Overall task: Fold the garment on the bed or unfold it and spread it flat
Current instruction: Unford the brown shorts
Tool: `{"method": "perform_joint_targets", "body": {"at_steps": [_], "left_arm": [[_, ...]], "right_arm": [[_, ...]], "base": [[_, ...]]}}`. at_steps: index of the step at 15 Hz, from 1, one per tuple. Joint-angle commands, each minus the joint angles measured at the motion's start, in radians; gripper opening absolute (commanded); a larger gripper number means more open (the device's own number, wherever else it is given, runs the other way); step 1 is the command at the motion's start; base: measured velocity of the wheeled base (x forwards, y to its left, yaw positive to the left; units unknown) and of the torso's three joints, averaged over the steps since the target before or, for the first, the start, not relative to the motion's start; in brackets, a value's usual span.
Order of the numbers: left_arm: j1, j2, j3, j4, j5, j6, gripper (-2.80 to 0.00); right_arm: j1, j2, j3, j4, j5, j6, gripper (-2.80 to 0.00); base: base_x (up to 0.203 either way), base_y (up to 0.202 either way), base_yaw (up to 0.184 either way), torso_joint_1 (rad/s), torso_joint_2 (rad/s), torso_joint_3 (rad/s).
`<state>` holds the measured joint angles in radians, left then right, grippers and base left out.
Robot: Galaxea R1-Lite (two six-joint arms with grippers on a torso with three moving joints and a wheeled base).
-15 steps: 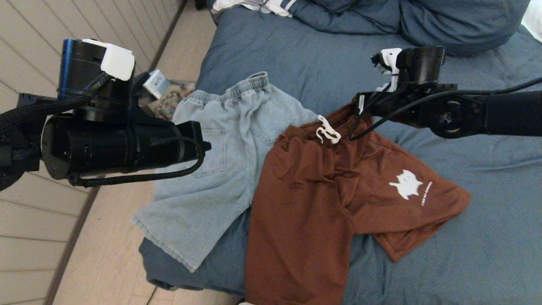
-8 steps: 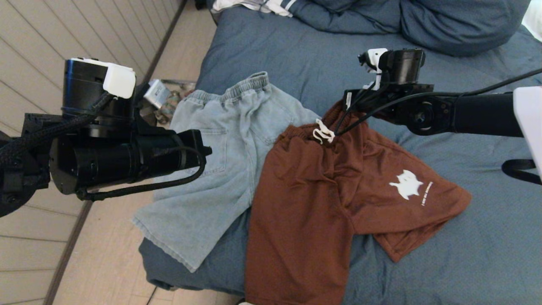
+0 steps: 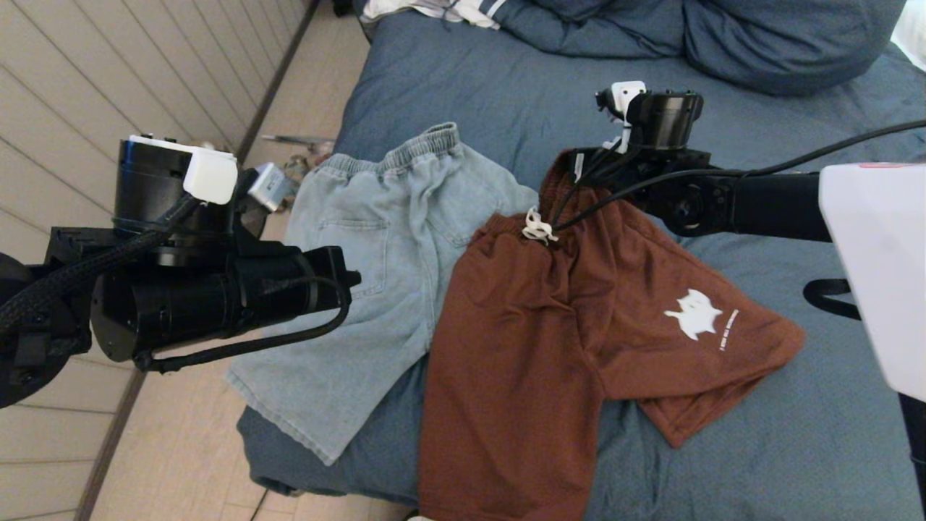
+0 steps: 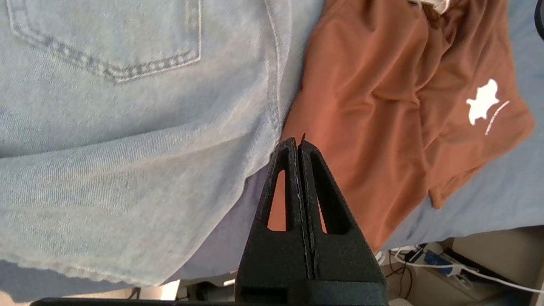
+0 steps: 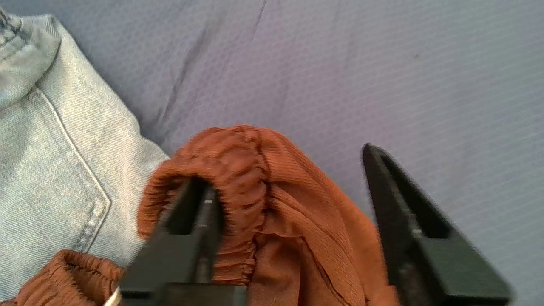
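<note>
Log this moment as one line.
right gripper: open, astride brown shorts waistband | left gripper: shut, idle over denim shorts

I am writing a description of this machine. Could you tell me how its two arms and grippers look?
Both arms are black, with black cables and white camera blocks. The left gripper and right gripper have black, triangular fingers; the left's have cut-out windows. The right arm also has a large white cover.

Soft, even, rather dim indoor light; shadows are faint. The right claw (image 5: 293, 187) looks blurred at its edges.
</note>
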<state>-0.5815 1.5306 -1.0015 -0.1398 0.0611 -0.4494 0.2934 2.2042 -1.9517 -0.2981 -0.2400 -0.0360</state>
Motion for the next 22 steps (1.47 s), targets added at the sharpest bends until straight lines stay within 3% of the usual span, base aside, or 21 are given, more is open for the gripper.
{"method": "perform_joint_targets", "body": {"at_steps": [1,2,6,8,9,12,17,21,22], "left_arm": [[0.0,-0.003,0.016,-0.001,0.002,-0.003,-2.8],[0.001,-0.011,0.021,-0.001,0.001,-0.003,-2.8],[0.001,-0.009,0.056,-0.001,-0.003,-0.002,-2.8],[0.0,0.001,0.057,-0.001,-0.004,-0.002,-2.8],[0.0,0.002,0.058,-0.001,-0.004,-0.003,-2.8],[0.0,0.014,0.06,-0.013,-0.004,-0.003,-2.8],[0.0,0.021,0.096,-0.107,0.003,0.0,-2.8],[0.0,0.022,0.121,-0.11,0.0,0.001,-2.8],[0.0,0.022,0.125,-0.109,-0.002,0.003,-2.8]], "right_arm": [[0.035,0.008,0.002,0.017,0.005,0.019,0.0],[0.055,0.015,0.003,0.077,0.007,0.06,0.0],[0.057,0.028,0.001,0.321,0.037,0.38,0.0],[0.023,0.026,-0.002,0.379,0.085,0.54,0.0],[-0.002,0.025,-0.001,0.382,0.103,0.572,0.0],[-0.034,-0.005,0.0,0.323,0.111,0.591,0.0],[-0.048,-0.03,0.013,0.133,0.112,0.508,0.0],[-0.041,-0.082,0.004,0.203,0.129,0.524,0.0],[-0.047,-0.099,0.002,0.265,0.174,0.535,0.0]], "base": [[0.0,0.0,0.0,0.0,0.0,0.0],[0.0,0.0,0.0,0.0,0.0,0.0],[0.0,0.0,0.0,0.0,0.0,0.0],[0.0,0.0,0.0,0.0,0.0,0.0],[0.0,0.0,0.0,0.0,0.0,0.0],[0.0,0.0,0.0,0.0,0.0,0.0],[0.0,0.0,0.0,0.0,0.0,0.0],[0.0,0.0,0.0,0.0,0.0,0.0],[0.0,0.0,0.0,0.0,0.0,0.0]]}}
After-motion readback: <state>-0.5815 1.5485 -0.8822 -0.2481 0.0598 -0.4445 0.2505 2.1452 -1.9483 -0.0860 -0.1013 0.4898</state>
